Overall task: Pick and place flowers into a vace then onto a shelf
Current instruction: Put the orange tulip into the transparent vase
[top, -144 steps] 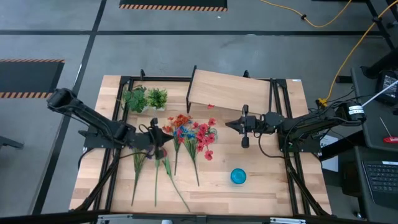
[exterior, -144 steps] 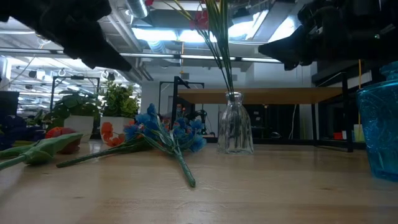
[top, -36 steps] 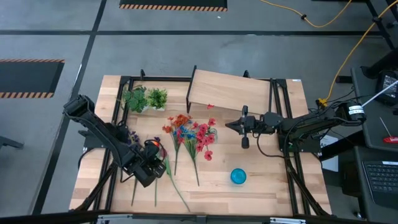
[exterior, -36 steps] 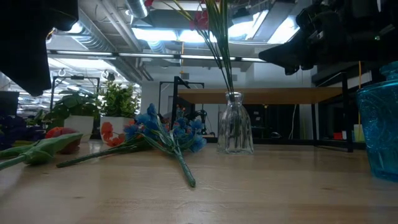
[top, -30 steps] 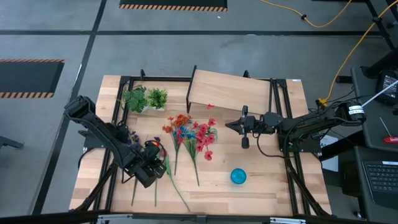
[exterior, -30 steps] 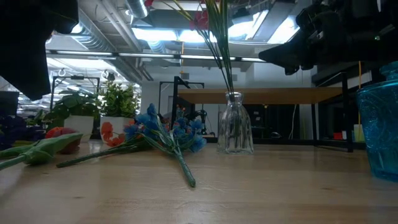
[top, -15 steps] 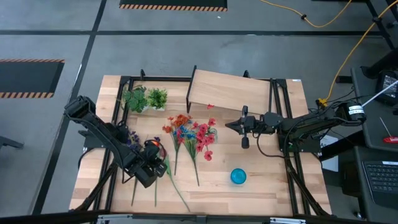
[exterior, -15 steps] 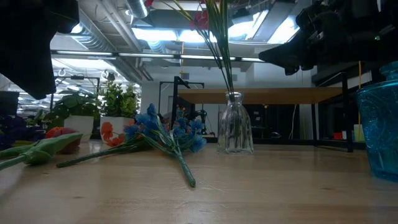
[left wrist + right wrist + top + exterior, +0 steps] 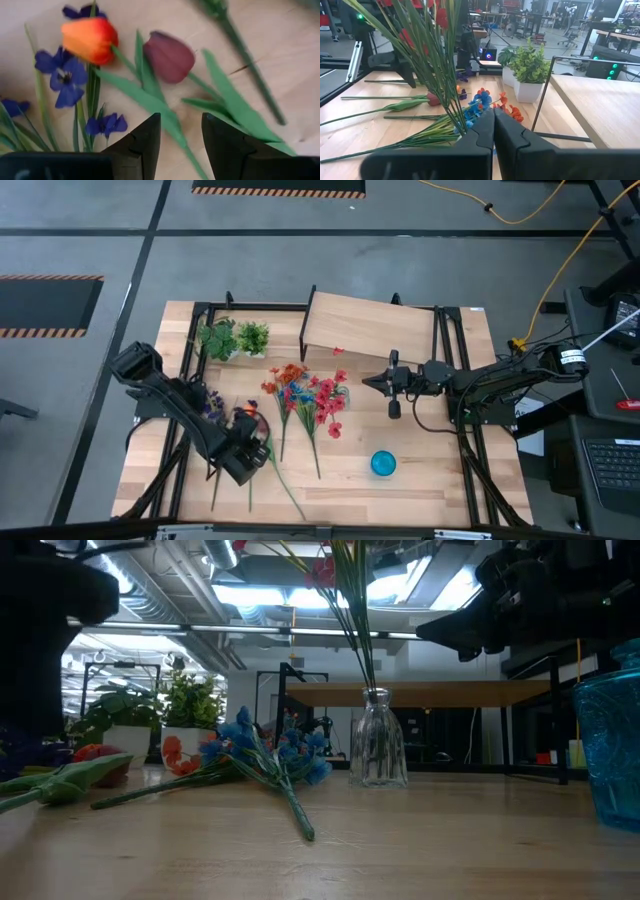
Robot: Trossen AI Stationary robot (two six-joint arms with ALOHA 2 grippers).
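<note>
The tulip stems [image 9: 170, 60] were what I was after: the dark red tulip and the orange one [image 9: 89, 39] lay flat on the table [image 9: 420, 480] at its left near side, blossoms pointing toward the far edge, stems running back toward the near edge, roughly parallel to one another. Blue blossoms [image 9: 62, 82] lay just beside the orange head.

Over the last second or so my left gripper [image 9: 181, 135] had drifted slightly nearer the front edge and lower, so in the low view its dark bulk had slid further left. In the wrist view its fingers stood apart, straddling a green leaf below the red head, nothing clamped. I judged that as lining up for a grasp lower on the stem, not yet made.

The vase [image 9: 377, 752] stood in the middle of the table with a bunch of red flowers [image 9: 427, 47] already upright in it. My right gripper [image 9: 372, 382] had not budged, fingers pressed together and empty, hovering beside it. The shelf [image 9: 365, 330] at the far edge carried no vase.
</note>
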